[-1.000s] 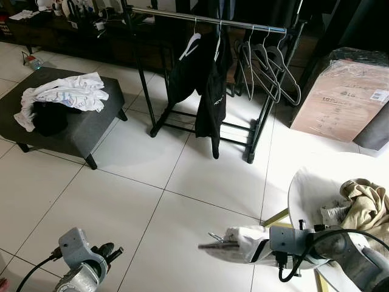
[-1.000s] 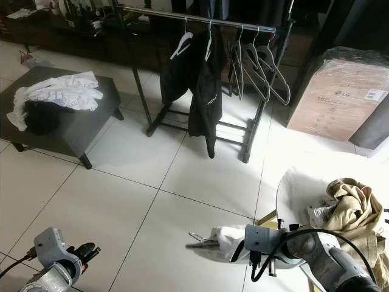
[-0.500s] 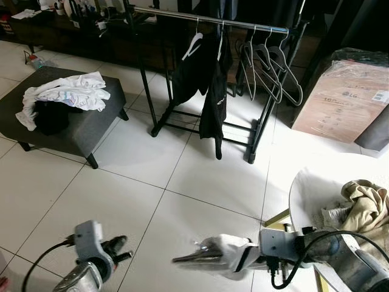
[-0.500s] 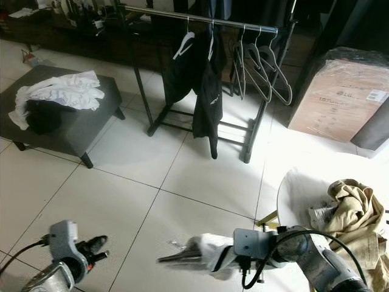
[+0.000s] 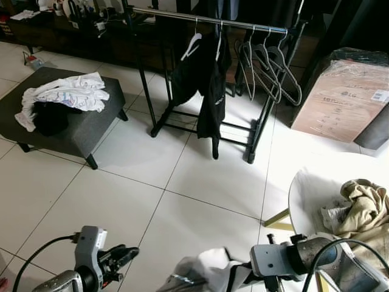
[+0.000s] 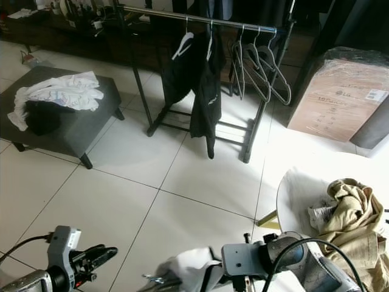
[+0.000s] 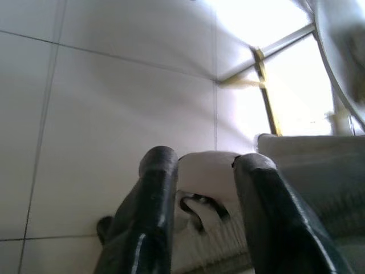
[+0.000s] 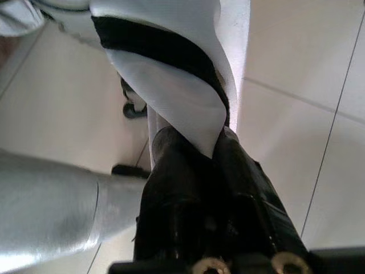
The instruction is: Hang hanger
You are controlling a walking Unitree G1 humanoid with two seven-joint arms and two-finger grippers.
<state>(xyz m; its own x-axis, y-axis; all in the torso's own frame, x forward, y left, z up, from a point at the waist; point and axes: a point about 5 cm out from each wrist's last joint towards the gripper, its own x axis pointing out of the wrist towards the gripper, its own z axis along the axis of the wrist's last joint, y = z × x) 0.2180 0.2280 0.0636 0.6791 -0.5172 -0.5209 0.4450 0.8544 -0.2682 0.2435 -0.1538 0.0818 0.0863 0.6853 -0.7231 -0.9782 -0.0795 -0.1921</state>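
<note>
My right gripper (image 8: 212, 153) is shut on a white garment (image 5: 197, 271) with a black band, low at the front centre. A metal hanger hook (image 5: 175, 278) pokes out of the cloth on its left. My left gripper (image 5: 126, 255) is open at the lower left, pointing right toward the garment, a short way off. In the left wrist view the white cloth (image 7: 208, 171) and a dark hook (image 7: 199, 208) sit beyond the spread fingers (image 7: 157, 188). The clothes rack's rail (image 5: 206, 21) stands far ahead, carrying black clothes (image 5: 203, 73) and empty grey hangers (image 5: 267, 61).
A dark ottoman (image 5: 79, 131) with white and black clothes stands at the left. A white round table (image 5: 307, 191) with a beige pile (image 5: 364, 210) is at my right. A wrapped cardboard box (image 5: 343, 97) sits right of the rack. Tiled floor lies between me and the rack.
My right arm has swung left and lower with the white garment, which now hangs near the bottom edge. My left gripper has turned and reached right toward it.
</note>
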